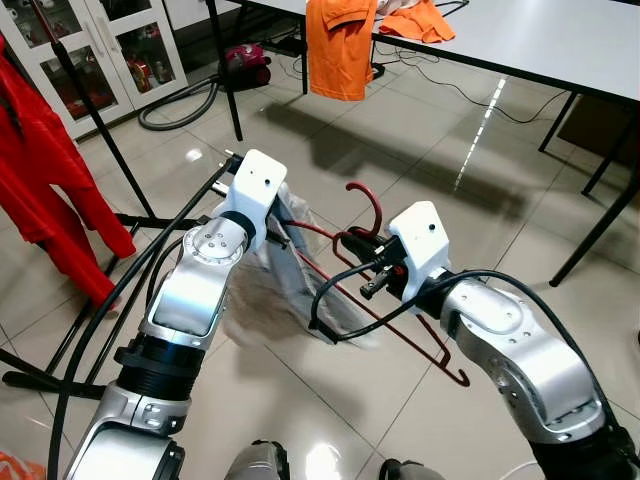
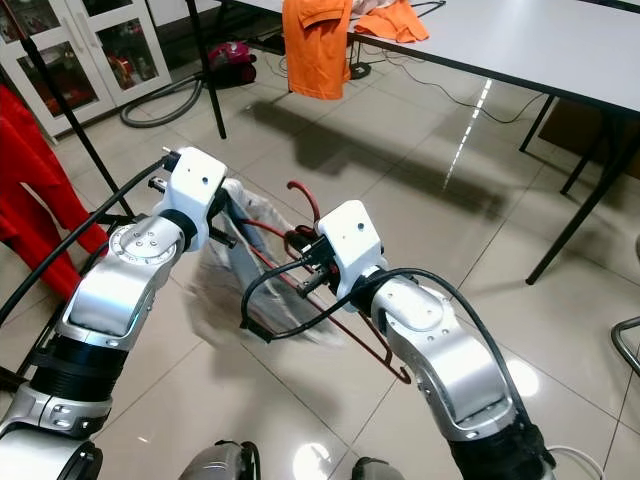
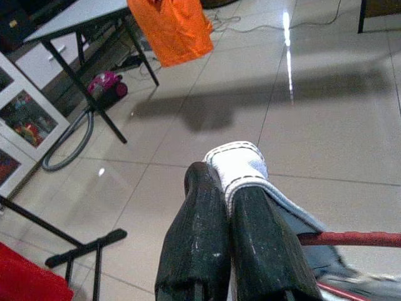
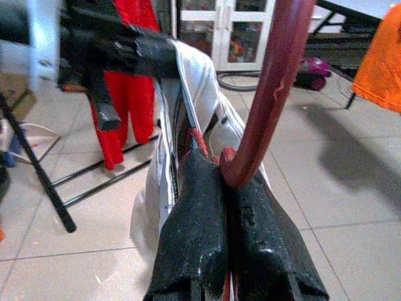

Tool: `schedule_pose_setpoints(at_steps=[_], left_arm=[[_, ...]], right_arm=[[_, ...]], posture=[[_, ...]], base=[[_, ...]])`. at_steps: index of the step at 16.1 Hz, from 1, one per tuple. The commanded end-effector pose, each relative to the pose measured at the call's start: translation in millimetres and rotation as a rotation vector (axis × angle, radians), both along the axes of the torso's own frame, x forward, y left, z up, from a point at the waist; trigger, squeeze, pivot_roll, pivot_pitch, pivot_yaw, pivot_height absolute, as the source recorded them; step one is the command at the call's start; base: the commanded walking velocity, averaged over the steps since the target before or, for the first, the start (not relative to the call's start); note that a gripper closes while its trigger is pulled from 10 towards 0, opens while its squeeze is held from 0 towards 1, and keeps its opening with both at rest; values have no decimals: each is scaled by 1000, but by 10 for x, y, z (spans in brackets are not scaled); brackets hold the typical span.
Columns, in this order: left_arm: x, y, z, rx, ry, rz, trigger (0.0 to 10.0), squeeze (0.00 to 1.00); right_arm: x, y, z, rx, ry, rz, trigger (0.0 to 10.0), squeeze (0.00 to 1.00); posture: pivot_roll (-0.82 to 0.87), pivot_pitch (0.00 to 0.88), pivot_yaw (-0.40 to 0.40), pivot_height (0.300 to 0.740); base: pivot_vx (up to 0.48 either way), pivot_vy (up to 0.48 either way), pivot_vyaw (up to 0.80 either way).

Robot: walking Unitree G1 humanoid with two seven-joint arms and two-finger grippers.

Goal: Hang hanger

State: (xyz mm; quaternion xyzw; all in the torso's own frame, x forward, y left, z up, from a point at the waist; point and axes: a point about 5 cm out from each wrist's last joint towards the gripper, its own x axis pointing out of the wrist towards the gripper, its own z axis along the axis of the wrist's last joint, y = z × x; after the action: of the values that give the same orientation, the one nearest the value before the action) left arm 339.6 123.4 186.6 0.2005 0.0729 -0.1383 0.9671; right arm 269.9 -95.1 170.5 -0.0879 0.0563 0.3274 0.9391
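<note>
A: What is hard to see around the red hanger [image 1: 400,310]?

B: Its left end is buried in the grey-white garment [image 1: 290,275], which is blurred.

A: And the right gripper [image 4: 227,179]?

B: Clamped tight at the base of the hanger's hook.

A: The left gripper [image 3: 227,197]?

B: Pinched shut on the garment's white hem, just beside the hanger's bar. An orange cloth [image 1: 340,45] hangs off a table [image 1: 540,45] well beyond.

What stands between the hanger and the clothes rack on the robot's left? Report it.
Nothing visible on the floor between them. The right gripper is shut on the red hanger at its hook, and the left gripper pinches the pale garment on it. The black rack stands beyond the left arm.
</note>
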Motion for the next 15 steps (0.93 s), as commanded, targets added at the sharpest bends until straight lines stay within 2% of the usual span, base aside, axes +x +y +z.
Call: schedule_pose_setpoints(at_steps=[1,4,6,8,10,12,13,15], left_arm=[[-5,-54,189,1,-71,-30,10000,0],[-35,-97,219,-99,2,-56,10000,0],[-63,-127,215,-121,27,-87,10000,0],[-141,-178,177,-115,65,-137,10000,0],[-199,-169,122,-81,102,-119,10000,0],[-205,-162,123,-93,102,-105,10000,0],[-205,-183,130,-92,81,-85,10000,0],[-192,-203,154,-36,12,-60,10000,0]], right_arm=[[33,-13,-29,-56,-8,-43,10000,0],[26,46,-235,-144,8,-46,10000,0],[51,38,-244,-130,-12,-80,10000,0],[128,23,-78,112,-56,-175,10000,0],[164,-12,130,210,-190,-224,10000,0],[162,-15,240,294,-229,-229,10000,0],[113,59,317,316,-264,-147,10000,0],[32,161,325,284,-282,-42,10000,0]], posture=[[-7,75,84,740],[-10,73,89,740],[-10,73,89,740],[-10,73,89,740],[-10,65,85,740],[-11,61,83,740],[-11,57,82,740],[-16,55,85,740]], base=[[0,0,0],[0,0,0],[0,0,0],[0,0,0],[0,0,0],[0,0,0],[0,0,0],[0,0,0]])
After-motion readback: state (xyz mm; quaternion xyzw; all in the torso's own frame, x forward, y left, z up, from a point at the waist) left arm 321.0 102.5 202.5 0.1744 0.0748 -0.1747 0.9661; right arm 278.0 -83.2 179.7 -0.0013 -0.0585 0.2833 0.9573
